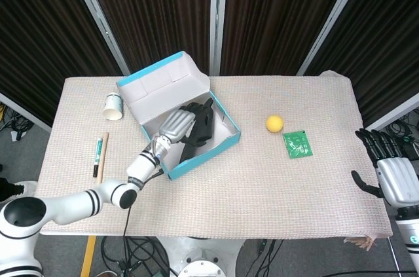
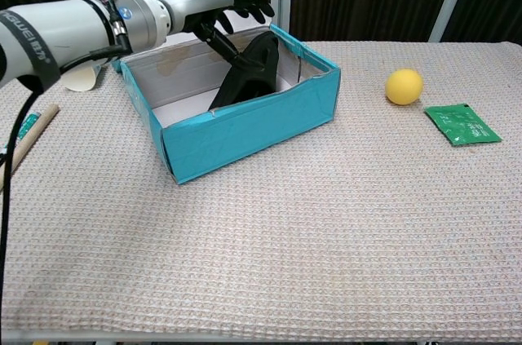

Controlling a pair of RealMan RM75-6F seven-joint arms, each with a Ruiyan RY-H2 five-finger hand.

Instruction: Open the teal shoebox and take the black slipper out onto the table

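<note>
The soft, light black foam slipper (image 2: 249, 72), propped in the open teal cardboard shoebox (image 2: 245, 129), is judged best gripped at its raised 12 o'clock end, where the left robot hand (image 2: 224, 6) is seen spread, contact perhaps not made.

Lighting even, bright, overhead; both views sharp.

Table (image 1: 275, 179) cloth evenly lit, weave crisp in chest view out to its near edge. Soft short shadows only: inside the shoebox (image 2: 245, 129) walls, and under the ball (image 2: 404, 86) toward the table's right edge. Curtains behind the far edge render near-black, little detail. No glare. Head view shows mild wide-angle bowing at frame corners. No motion blur evident.
</note>
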